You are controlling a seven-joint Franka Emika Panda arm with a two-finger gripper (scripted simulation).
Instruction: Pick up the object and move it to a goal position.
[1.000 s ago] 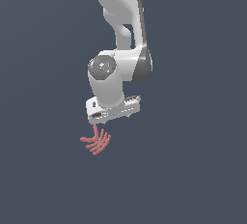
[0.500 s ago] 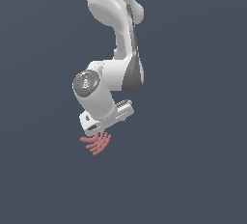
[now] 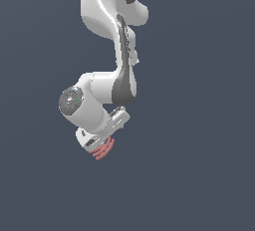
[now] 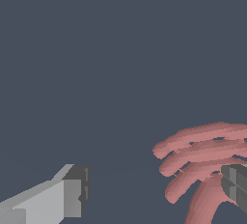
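The object point(image 3: 104, 149) is a small salmon-red bunch of curved sausage-like fingers, fanned out just under the arm's white hand point(image 3: 102, 128) in the exterior view. In the wrist view the object point(image 4: 202, 158) lies close against one dark fingertip point(image 4: 235, 183), which overlaps its lower strands. The other fingertip point(image 4: 75, 191) stands far off, with bare ground between. My gripper point(image 4: 154, 189) is open and holds nothing. In the exterior view the hand hides the fingers and part of the bunch.
A flat dark blue-grey ground fills both views. The white arm point(image 3: 112, 36) comes down from above, with its round wrist joint point(image 3: 73, 101) on the exterior view's left of the hand.
The wrist has turned and the hand has come down onto the object, now covering its upper part. The object has stayed where it was.
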